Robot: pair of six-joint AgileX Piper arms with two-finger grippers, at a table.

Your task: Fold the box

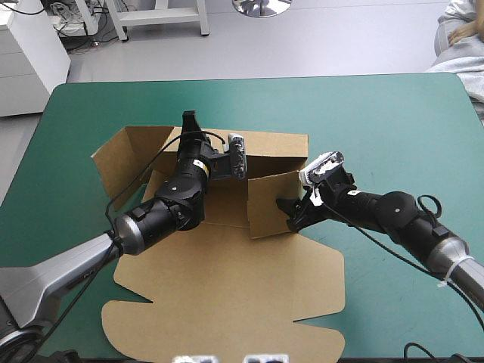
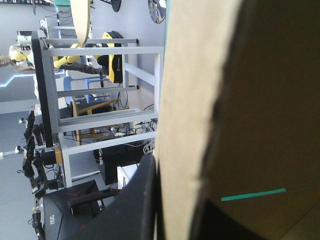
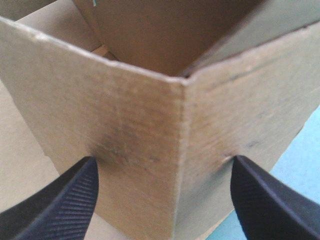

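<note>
Teal-green cover (image 1: 378, 113), box (image 1: 227, 295) mid-frame: left gripper (image 1: 189, 119) clamps the rear wall (image 1: 272, 144), right gripper (image 1: 287, 214) spread wide astride a raised corner (image 3: 181, 150); squeezing unevenly could buckle it.

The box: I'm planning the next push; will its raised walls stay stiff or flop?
Probably stiff but hinged: the box shows flat panels and sharp creases, so walls should swing at folds, not bend. Likely light: the board's edge at the left gripper looks thin. The corner ahead of the open right gripper might slide if pushed.
</note>
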